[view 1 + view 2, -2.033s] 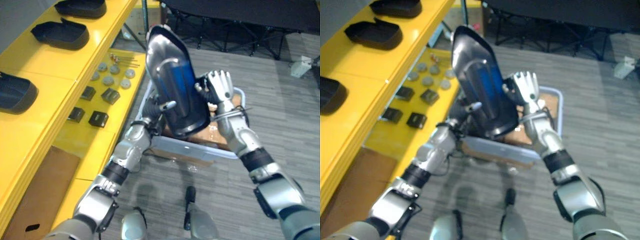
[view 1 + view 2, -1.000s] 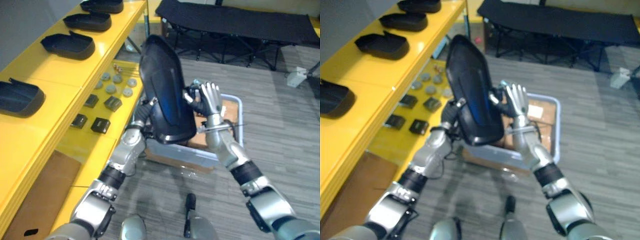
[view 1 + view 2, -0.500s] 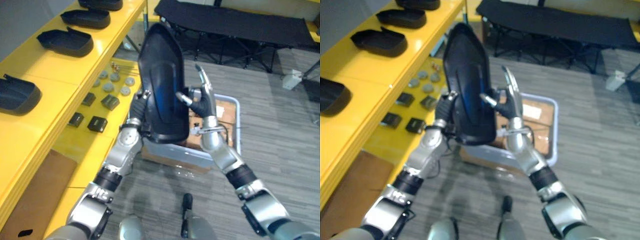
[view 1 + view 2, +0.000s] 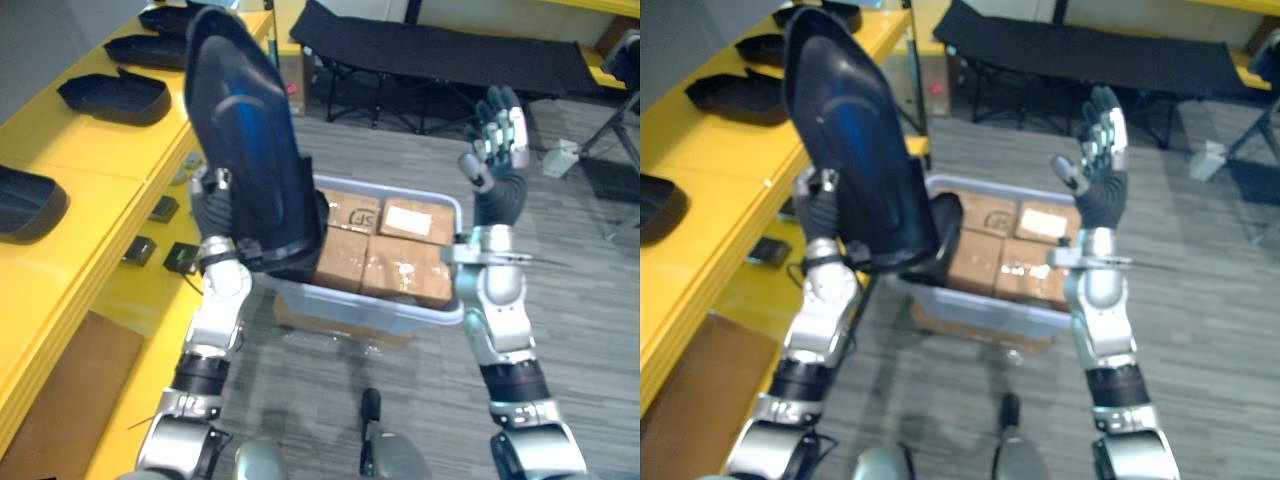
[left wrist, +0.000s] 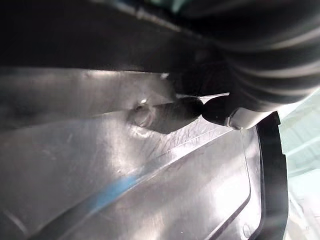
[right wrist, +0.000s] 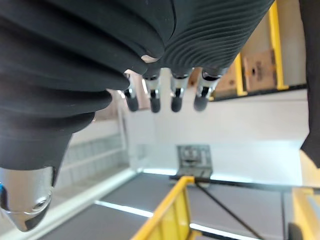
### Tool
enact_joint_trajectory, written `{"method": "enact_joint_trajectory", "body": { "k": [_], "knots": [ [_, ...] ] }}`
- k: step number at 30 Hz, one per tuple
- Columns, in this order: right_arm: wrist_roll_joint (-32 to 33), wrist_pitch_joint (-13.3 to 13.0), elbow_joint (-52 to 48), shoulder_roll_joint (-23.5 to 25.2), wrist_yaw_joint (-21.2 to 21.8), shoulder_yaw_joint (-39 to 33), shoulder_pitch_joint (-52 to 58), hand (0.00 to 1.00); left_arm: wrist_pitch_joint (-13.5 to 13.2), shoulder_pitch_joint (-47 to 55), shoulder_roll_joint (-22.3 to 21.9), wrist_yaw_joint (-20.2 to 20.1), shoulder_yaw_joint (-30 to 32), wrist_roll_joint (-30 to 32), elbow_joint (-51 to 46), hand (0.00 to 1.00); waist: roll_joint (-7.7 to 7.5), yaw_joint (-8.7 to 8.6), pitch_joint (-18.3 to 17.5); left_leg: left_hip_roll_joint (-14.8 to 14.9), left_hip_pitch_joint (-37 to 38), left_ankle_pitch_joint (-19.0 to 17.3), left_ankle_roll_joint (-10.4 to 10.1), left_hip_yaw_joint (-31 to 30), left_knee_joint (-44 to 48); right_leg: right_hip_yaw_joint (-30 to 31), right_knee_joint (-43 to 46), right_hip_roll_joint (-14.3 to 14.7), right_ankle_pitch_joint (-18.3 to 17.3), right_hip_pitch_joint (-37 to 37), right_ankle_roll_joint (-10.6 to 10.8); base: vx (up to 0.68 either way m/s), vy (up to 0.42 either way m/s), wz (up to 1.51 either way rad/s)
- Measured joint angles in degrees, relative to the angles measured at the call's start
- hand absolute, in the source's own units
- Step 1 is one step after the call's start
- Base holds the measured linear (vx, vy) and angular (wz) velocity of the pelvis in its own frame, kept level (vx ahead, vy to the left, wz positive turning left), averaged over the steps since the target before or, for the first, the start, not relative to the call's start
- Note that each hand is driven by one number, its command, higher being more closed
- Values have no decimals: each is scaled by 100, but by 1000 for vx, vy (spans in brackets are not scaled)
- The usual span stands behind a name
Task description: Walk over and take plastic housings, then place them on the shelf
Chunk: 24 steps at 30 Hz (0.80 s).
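Housing [image 4: 245, 150] up in my left hand [image 4: 211, 205], not yet on the shelf [image 4: 90, 150].

I'm gripping it low on its edge, one fingertip [image 5: 175, 112] pressed to its glossy inner face, the shell standing tall above my wrist. My right hand [image 4: 497, 150] is raised well off to the side, fingers straight and spread, holding nothing. Pick-up looks done, I'd say. What's left is the swing out past my left hand's outer side and the set-down on the yellow shelf top. Other housings [image 4: 112, 92] lie there already, with a bare stretch between them. Below my hands sits a grey bin [image 4: 440, 310] of brown boxes [image 4: 385, 260]. Small dark parts [image 4: 180, 256] lie on the lower shelf level beneath my left hand. Grey plank floor [image 4: 580, 260] underneath, black cot [image 4: 450, 50] beyond my right hand.
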Motion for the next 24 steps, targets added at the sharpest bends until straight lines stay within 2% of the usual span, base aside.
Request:
{"method": "enact_joint_trajectory", "body": {
  "k": [3, 5, 8, 12, 18, 22, 24],
  "knots": [
    [420, 12, -50, 10, -47, -394, 443, 0, -57, 46, -25, 192, 142, 44, 0, 100, -53, -10, -48, 26, 3, -29, -9, 9, 2, 20, -1, 26, -4, -1, -5, 3, 8, -2],
    [685, 38, 7, 83, -150, -699, 986, 0, -359, 288, -37, 314, 241, -20, -4, 100, -68, -32, -98, 36, 2, -45, -12, 13, -16, 22, -2, 37, -5, -9, -6, 20, 20, 0],
    [883, 52, 400, 239, -173, -1036, 1706, 0, -660, 881, -243, 357, 314, -90, -276, 100, -34, -99, -217, 26, 11, -69, -8, 25, -55, 30, -3, 32, -26, -14, 21, 48, 45, 0],
    [1269, -13, 862, 570, -145, -1466, 2353, 0, -1270, 1822, -675, 361, 339, -287, -814, 100, 97, -149, -373, -7, 134, -69, -8, 157, -225, 78, -5, 16, -64, -11, 33, 33, 35, -12],
    [1257, -42, 967, 584, 118, -1614, 2378, 0, -1770, 2229, -706, 18, 566, -309, -1303, 100, 286, -135, -555, -40, 245, -43, -8, 144, -311, 50, -7, -7, -85, 82, 29, -14, 14, 2],
    [984, -42, 978, 635, 241, -1597, 2341, 0, -2024, 2783, -698, -351, 1286, -538, -1906, 100, 345, 75, -706, -94, 383, -34, 0, 87, -418, -6, -13, -60, -210, 225, 53, -37, 19, 11],
    [979, -36, 985, 635, 241, -1597, 2317, 0, -2042, 2954, -681, -432, 1638, -710, -2019, 100, 348, 153, -709, -124, 353, -31, 13, -55, -414, -143, -23, -96, -235, 293, 60, -33, 3, 36]
  ]
}}
